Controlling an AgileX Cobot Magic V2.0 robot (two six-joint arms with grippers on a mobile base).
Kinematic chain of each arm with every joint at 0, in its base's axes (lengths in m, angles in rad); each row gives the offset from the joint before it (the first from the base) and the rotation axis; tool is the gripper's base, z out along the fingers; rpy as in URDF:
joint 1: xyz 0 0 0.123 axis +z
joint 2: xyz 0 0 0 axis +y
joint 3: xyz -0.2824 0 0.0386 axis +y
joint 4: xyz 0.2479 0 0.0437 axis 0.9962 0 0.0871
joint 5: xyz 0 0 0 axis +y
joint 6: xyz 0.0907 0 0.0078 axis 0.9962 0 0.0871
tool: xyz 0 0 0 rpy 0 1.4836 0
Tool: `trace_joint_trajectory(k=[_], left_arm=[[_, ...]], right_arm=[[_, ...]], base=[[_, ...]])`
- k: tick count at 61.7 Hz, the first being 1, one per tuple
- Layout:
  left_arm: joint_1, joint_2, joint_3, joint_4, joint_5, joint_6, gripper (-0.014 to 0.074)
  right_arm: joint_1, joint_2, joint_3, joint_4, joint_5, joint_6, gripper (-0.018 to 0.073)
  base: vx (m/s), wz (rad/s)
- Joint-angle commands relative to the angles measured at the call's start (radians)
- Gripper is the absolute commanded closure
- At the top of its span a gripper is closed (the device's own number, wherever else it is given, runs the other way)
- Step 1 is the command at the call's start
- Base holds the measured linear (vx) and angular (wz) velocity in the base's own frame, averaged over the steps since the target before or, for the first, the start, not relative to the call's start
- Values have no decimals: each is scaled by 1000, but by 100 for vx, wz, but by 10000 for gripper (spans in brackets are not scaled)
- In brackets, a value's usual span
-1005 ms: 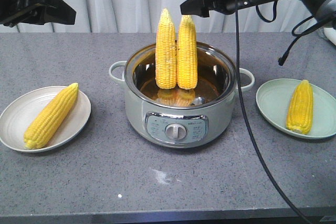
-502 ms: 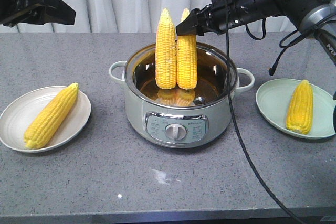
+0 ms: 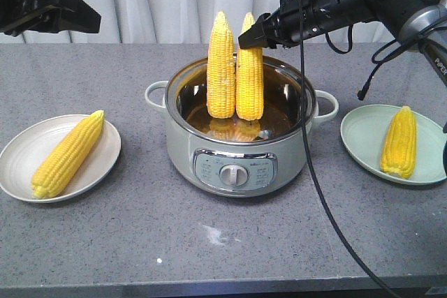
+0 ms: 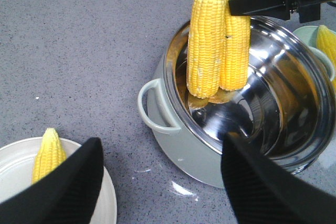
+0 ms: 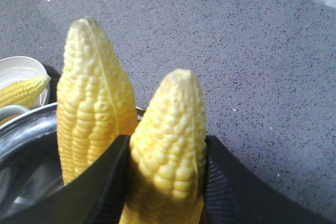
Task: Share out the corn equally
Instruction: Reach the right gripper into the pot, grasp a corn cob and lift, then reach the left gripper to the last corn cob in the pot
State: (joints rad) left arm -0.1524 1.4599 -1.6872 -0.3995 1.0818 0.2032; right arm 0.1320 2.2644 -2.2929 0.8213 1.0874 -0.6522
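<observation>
Four cobs on show, and the split reads one, two, one. A lone cob lies on the white plate at the left of the bench. A second lone cob sits on the green plate at the right. Two more stand upright, pressed side by side, in the electric pot between them.

The right hand is clamped on the right-standing cob, its pads hugging both sides just below the tip. The left hand hangs above the white plate, fingers wide apart and holding nothing.

Now the danger. That grip is high on the taper, where the cob narrows, so it could squirt out on the lift and drop back into the steel bowl. The partner cob looks to be leaning on it. Take the support away and it may topple against the pot wall. A low swing could knock the cob's base on the rim. Watch the black cable too: it hangs down past the pot handle and could snag there.

As for writing, the control panel around the dial has small print, far too fine to read. Some lettering on the right arm is cut off by the frame edge.
</observation>
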Motion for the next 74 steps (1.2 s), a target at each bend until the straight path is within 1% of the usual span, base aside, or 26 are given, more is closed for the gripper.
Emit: trace_joint_trajectory(k=[1, 10, 37, 45, 50, 55, 61, 64, 67, 74], left_arm=[[-2, -32, -26, -27, -46, 0, 126], [-2, -32, -26, -27, -44, 0, 126], [-2, -32, -26, -27, -18, 0, 126], [-2, -32, -26, -29, -42, 0, 126], [-2, -32, -26, -48, -77, 0, 126], [-2, -32, -26, -89, -128, 0, 126], [-2, -30, -26, -170, -211, 2, 126], [-2, -22, -26, -225, -249, 14, 126], [-2, -12, -26, -286, -281, 53, 126], [-2, 22, -26, -489, -329, 182, 126]], right_arm=[[-4, -89, -31, 44, -59, -36, 568], [-5, -113, -31, 41, -114, -36, 566], [-15, -200, -31, 22, -201, -43, 564], [-36, -267, -31, 16, -191, -37, 564], [-55, -318, -31, 12, -165, -31, 564], [-68, -373, -31, -17, -133, -29, 564], [-83, -440, -31, -34, -80, -17, 564], [-93, -473, -31, -39, -55, 1, 564], [-103, -503, -31, -47, -33, 13, 564], [-115, -569, -31, -91, 11, 39, 564]], base=[[0, 0], [0, 0], [0, 0], [0, 0], [0, 0], [0, 0], [0, 0], [0, 0], [0, 0], [0, 0]])
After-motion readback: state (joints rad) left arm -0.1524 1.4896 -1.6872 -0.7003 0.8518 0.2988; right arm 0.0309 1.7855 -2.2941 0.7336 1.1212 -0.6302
